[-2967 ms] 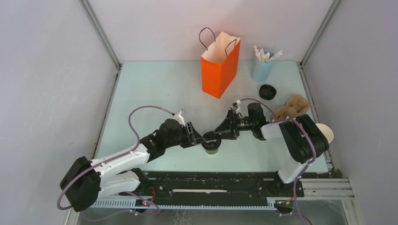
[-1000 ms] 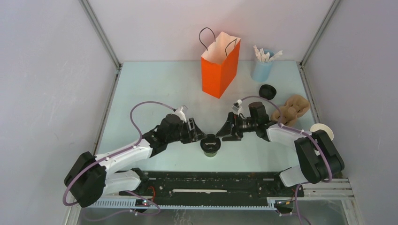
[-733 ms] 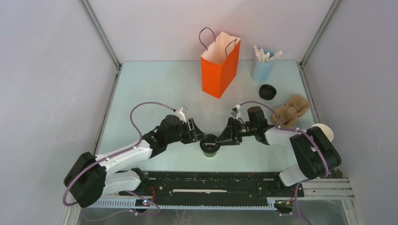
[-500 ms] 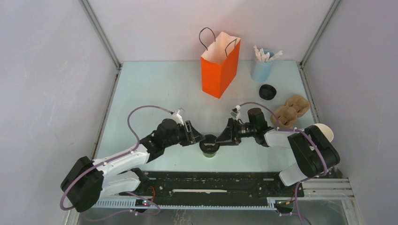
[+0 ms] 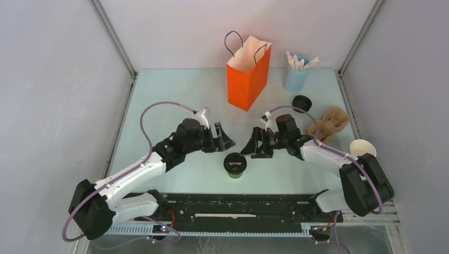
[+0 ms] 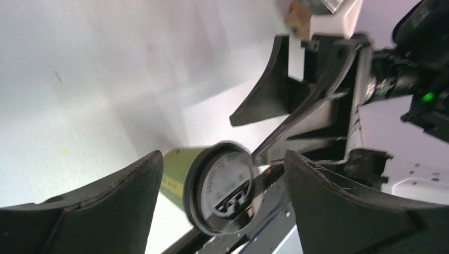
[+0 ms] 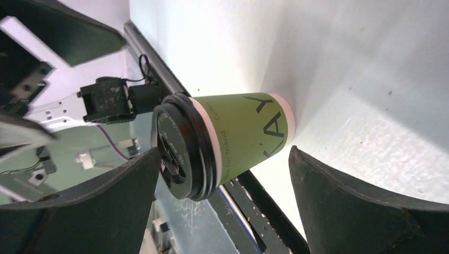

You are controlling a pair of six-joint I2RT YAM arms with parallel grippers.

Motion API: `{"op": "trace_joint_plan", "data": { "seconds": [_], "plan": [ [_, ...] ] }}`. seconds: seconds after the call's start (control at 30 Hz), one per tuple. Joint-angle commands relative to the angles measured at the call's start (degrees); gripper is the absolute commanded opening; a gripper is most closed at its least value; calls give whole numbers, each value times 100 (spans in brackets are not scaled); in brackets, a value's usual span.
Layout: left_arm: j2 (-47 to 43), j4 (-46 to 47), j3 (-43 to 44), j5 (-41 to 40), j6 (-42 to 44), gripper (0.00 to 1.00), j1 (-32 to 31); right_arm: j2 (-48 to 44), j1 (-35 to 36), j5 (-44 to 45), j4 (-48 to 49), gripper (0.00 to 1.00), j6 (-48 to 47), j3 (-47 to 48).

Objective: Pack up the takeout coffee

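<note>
The takeout coffee, an olive-green paper cup with a black lid, stands upright near the table's front edge. It shows in the left wrist view and the right wrist view. My left gripper is open, raised up and left of the cup, not touching it. My right gripper is open, just right of the cup and apart from it. The orange paper bag stands open at the back middle.
A pale blue cup of white sticks stands at the back right. A loose black lid and a brown pulp cup carrier lie on the right. A lidless cup with a white inside sits near the right edge.
Both grippers were pressed at the cup's lid; they have drawn back and up, away from the cup. The cup stays in place with the lid on.
</note>
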Motion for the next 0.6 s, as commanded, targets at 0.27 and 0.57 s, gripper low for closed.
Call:
{"op": "trace_joint_plan", "data": {
  "seconds": [0.27,0.57],
  "plan": [
    [-1089,-2485,2899,-2267,2597,100,969,-785,1761,3610,-3582,100,-1499,2114],
    [-2381,-1485,2235,-2926,3084,100,1083,395,3200,5579,-4701,99,-1469,3504]
  ]
}}
